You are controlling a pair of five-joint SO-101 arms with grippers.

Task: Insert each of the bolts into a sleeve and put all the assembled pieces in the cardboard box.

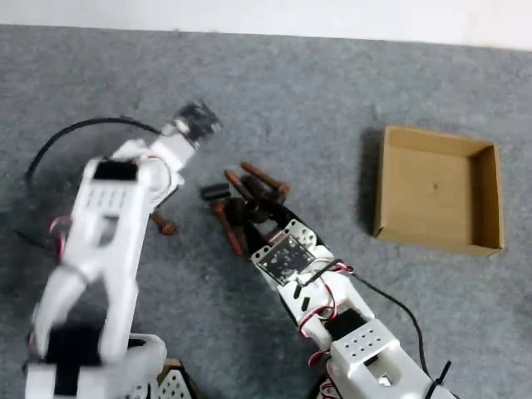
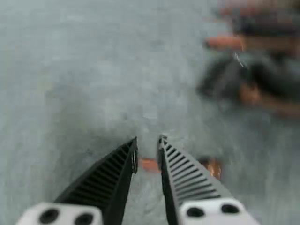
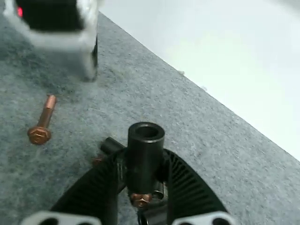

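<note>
My right gripper [image 3: 143, 161] is shut on a black sleeve [image 3: 146, 150], held upright with its bore facing the camera. A copper bolt head [image 3: 140, 199] shows at the sleeve's lower end. In the high view this gripper [image 1: 249, 212] sits among several copper bolts [image 1: 264, 176] at the table's middle. My left gripper [image 2: 147, 143] hovers over the grey carpet with a narrow gap between its fingers. A lone bolt [image 2: 150, 164] lies on the carpet below them, untouched. The same bolt [image 1: 162, 223] lies beside the left arm [image 1: 116, 208].
The cardboard box [image 1: 482, 199] stands open and empty at the right. A loose black sleeve [image 1: 214, 192] lies left of the bolt pile. A black cable [image 1: 75, 129] loops at the far left. White floor borders the carpet's far edge.
</note>
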